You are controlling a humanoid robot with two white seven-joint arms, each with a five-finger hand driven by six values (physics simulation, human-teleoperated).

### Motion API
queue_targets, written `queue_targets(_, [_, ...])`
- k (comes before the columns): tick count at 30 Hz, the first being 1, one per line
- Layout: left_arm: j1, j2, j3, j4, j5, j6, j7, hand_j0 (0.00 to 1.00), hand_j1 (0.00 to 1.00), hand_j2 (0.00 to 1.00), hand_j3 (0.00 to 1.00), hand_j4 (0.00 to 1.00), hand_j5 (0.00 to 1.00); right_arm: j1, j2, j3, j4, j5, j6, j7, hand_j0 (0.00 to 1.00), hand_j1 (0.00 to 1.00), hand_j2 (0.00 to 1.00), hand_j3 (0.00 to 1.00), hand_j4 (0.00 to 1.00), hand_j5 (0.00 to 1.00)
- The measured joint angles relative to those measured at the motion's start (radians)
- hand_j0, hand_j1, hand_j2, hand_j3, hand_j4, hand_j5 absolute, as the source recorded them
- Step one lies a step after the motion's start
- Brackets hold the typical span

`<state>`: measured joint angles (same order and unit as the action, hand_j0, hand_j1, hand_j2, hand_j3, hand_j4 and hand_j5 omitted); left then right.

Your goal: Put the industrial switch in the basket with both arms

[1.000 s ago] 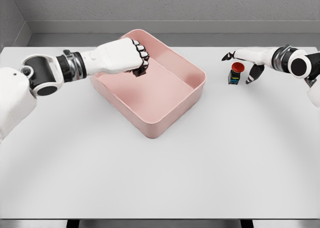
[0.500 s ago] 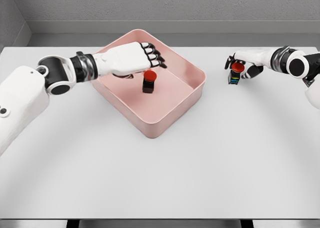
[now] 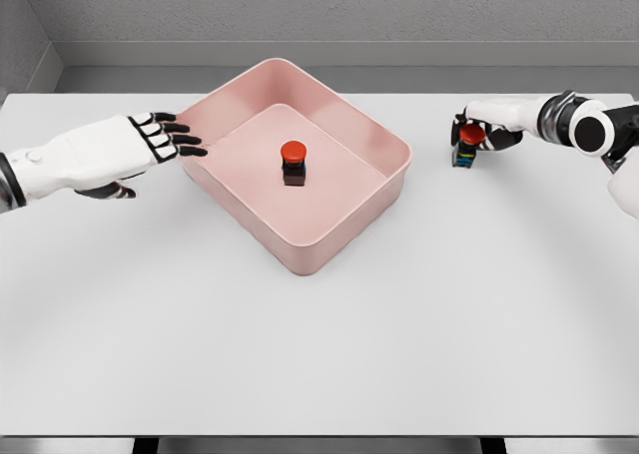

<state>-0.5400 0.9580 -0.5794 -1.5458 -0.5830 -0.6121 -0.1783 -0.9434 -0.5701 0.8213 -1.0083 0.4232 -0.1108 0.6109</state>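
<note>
Right hand (image 3: 477,135) was clenched around the upright switch (image 3: 465,151) on the table (image 3: 399,354), which stood at three o'clock from the basket (image 3: 397,165). Left hand (image 3: 110,153), spread and holding nothing, hung at nine o'clock; another switch (image 3: 294,164) stood inside.

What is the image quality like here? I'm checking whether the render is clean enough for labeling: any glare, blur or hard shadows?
Head view: sharp throughout, flat even lighting, no glare; only soft shadows, under the pink basket rim and beside the switch in the basket. The second switch is small and partly covered by the right hand.
</note>
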Motion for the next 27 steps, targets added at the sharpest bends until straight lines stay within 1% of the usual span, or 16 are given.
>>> queue_targets(1, [0.014, 0.020, 0.022, -0.003, 0.008, 0.000, 0.000, 1.00, 1.00, 1.00, 1.00, 1.00, 1.00, -0.002, 0.000, 0.000, -0.001, 0.001, 0.000, 0.000, 0.50, 0.50, 0.50, 0.50, 0.50, 0.50])
queue_targets(3, [0.075, 0.058, 0.068, -0.005, 0.022, 0.000, 0.000, 1.00, 1.00, 1.00, 1.00, 1.00, 1.00, -0.005, 0.000, -0.001, -0.002, 0.002, 0.000, 0.000, 0.50, 0.50, 0.50, 0.50, 0.50, 0.50])
queue_targets(6, [0.091, 0.089, 0.117, -0.006, 0.041, 0.000, -0.001, 1.00, 1.00, 1.00, 1.00, 1.00, 1.00, -0.008, -0.001, -0.002, -0.003, 0.002, 0.000, 0.000, 0.50, 0.50, 0.50, 0.50, 0.50, 0.50])
queue_targets(10, [0.117, 0.111, 0.149, -0.005, 0.047, 0.000, -0.005, 1.00, 1.00, 1.00, 1.00, 1.00, 1.00, -0.023, -0.002, -0.006, -0.005, 0.004, 0.000, 0.000, 0.50, 0.50, 0.50, 0.50, 0.50, 0.50])
queue_targets(12, [0.127, 0.114, 0.159, -0.005, 0.047, 0.000, -0.006, 1.00, 1.00, 1.00, 1.00, 1.00, 1.00, -0.026, -0.005, -0.008, -0.006, 0.004, -0.002, 0.000, 0.50, 0.50, 0.50, 0.50, 0.50, 0.50])
queue_targets(21, [0.127, 0.105, 0.169, -0.005, 0.043, 0.000, -0.008, 1.00, 1.00, 1.00, 1.00, 1.00, 1.00, -0.055, -0.015, -0.013, -0.045, 0.004, 0.000, 0.000, 0.50, 0.50, 0.50, 0.50, 0.50, 0.50])
queue_targets(27, [0.127, 0.103, 0.169, -0.006, 0.041, 0.000, -0.008, 1.00, 1.00, 1.00, 1.00, 1.00, 1.00, -0.052, -0.032, -0.040, -0.110, 0.004, 0.002, 0.001, 0.50, 0.50, 0.50, 0.50, 0.50, 0.50])
